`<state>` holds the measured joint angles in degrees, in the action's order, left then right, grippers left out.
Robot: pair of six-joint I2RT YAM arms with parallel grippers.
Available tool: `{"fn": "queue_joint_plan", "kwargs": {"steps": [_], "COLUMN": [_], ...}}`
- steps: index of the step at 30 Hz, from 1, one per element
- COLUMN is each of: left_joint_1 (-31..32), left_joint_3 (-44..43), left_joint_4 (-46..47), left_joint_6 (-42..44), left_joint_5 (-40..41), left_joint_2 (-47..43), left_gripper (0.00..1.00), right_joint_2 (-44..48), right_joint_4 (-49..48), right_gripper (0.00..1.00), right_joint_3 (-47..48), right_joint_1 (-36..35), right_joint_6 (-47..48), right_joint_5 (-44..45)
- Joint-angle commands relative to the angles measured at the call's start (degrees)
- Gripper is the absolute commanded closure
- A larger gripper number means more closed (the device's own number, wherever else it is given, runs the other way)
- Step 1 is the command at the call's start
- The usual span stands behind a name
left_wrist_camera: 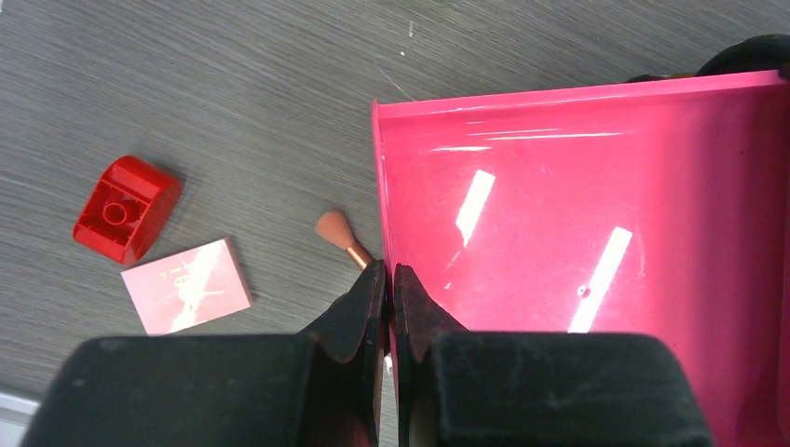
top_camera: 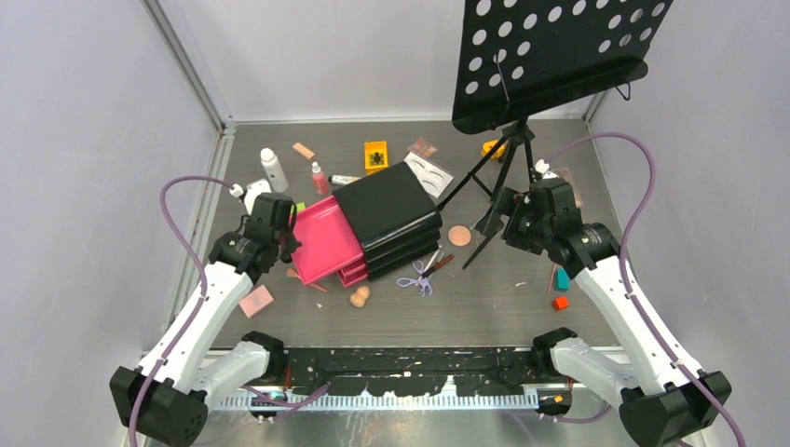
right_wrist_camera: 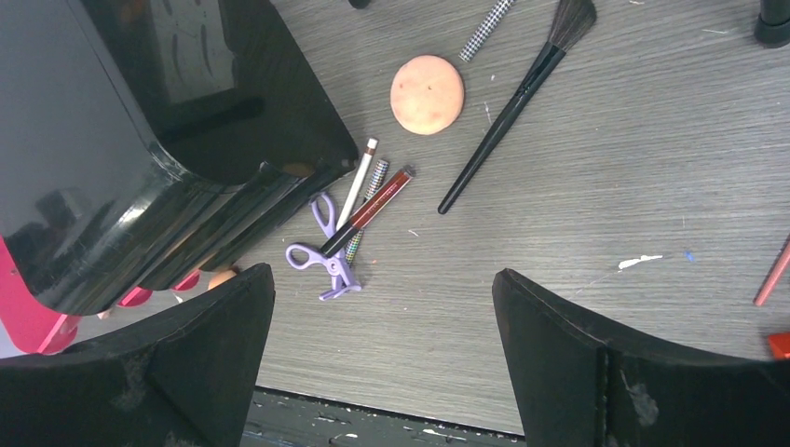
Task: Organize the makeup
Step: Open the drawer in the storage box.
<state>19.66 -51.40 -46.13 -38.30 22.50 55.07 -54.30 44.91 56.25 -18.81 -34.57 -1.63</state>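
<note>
The makeup lies scattered round a black chest (top_camera: 387,209) whose top pink drawer (top_camera: 326,244) is pulled out to the left. My left gripper (top_camera: 292,244) is shut on the drawer's side wall (left_wrist_camera: 380,186), one finger inside and one outside, jaws (left_wrist_camera: 390,272) pinching the rim. A small peach brush (left_wrist_camera: 340,235), a pink palette (left_wrist_camera: 186,285) and a red block (left_wrist_camera: 127,209) lie beside the drawer. My right gripper (right_wrist_camera: 384,279) hangs open above the table with nothing between its fingers; lilac scissors (right_wrist_camera: 321,256), pencils (right_wrist_camera: 368,200), a round peach sponge (right_wrist_camera: 427,94) and a black brush (right_wrist_camera: 512,121) lie beyond it.
A black perforated music stand (top_camera: 550,56) rises at the back right, its tripod legs (top_camera: 503,182) next to my right gripper (top_camera: 498,228). A white bottle (top_camera: 273,169), pink tube (top_camera: 320,179), yellow box (top_camera: 375,156) and eyebrow card (top_camera: 429,172) lie behind the chest. Teal (top_camera: 562,277) and orange (top_camera: 560,303) blocks sit right.
</note>
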Motion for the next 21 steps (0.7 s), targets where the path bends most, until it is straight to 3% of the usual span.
{"fn": "queue_joint_plan", "kwargs": {"steps": [1, 21], "left_joint_1": [0.2, 0.2], "left_joint_3": [-1.2, -2.4], "left_joint_4": [-1.3, -4.1], "left_joint_6": [2.0, 3.0], "left_joint_5": [2.3, 5.1], "left_joint_2": [-2.2, -4.1], "left_gripper": [1.0, 1.0], "right_joint_2": [-0.3, -0.7], "right_joint_4": [-2.4, -2.8], "right_gripper": [0.09, 0.09], "right_joint_3": [0.0, -0.4], "right_joint_1": [-0.3, -0.4], "right_joint_6": [-0.8, -0.7], "right_joint_5": [-0.6, -0.9]}}
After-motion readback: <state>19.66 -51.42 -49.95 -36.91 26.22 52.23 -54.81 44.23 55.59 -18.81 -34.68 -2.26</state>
